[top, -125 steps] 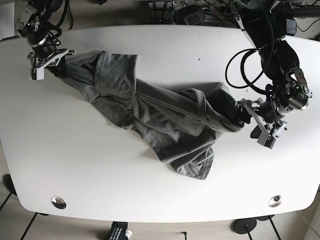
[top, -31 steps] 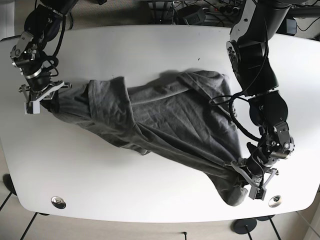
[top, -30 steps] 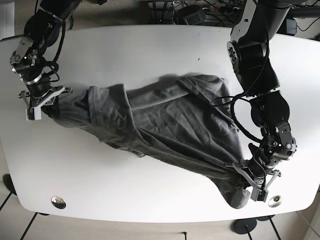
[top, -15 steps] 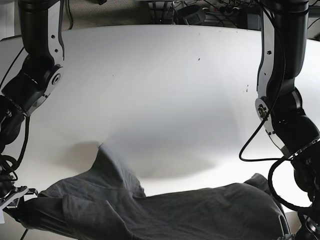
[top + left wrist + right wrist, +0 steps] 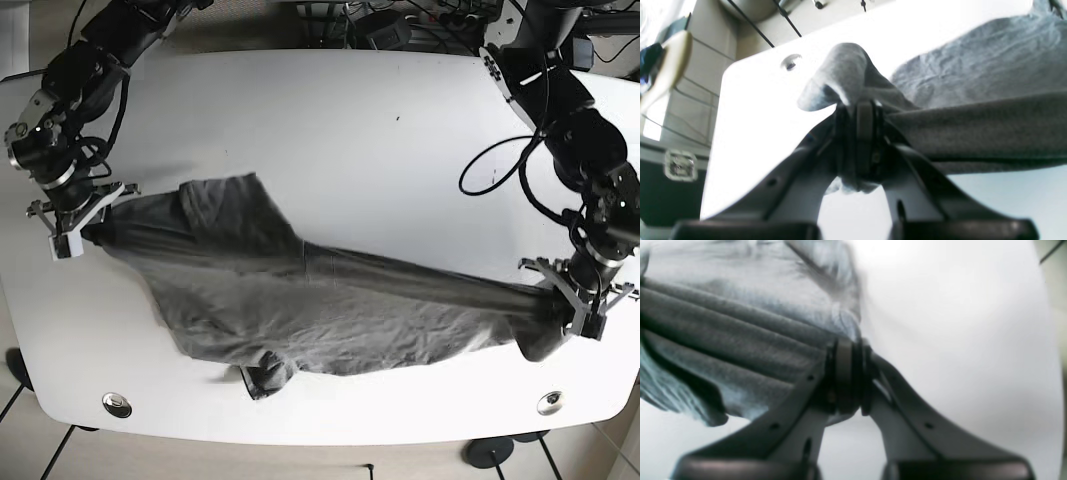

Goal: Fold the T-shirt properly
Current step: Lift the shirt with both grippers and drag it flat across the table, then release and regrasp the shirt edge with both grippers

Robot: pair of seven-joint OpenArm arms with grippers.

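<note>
on the table: the white table (image 5: 350, 110) carries a grey t-shirt (image 5: 300, 300), stretched in a twisted band between both arms.
left gripper (image 5: 577, 300): clamped on the shirt's bunched end near the front right edge.
right gripper (image 5: 75, 222): pinching the opposite end, far left.

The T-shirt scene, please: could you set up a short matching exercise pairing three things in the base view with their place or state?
Column one:
1. left hand
2. right hand
3. T-shirt

Column two:
A. stretched across the table between both hands
B. shut on cloth at the picture's left edge
C. shut on cloth at the picture's right side

Pairs: 1-C, 2-B, 3-A
</note>
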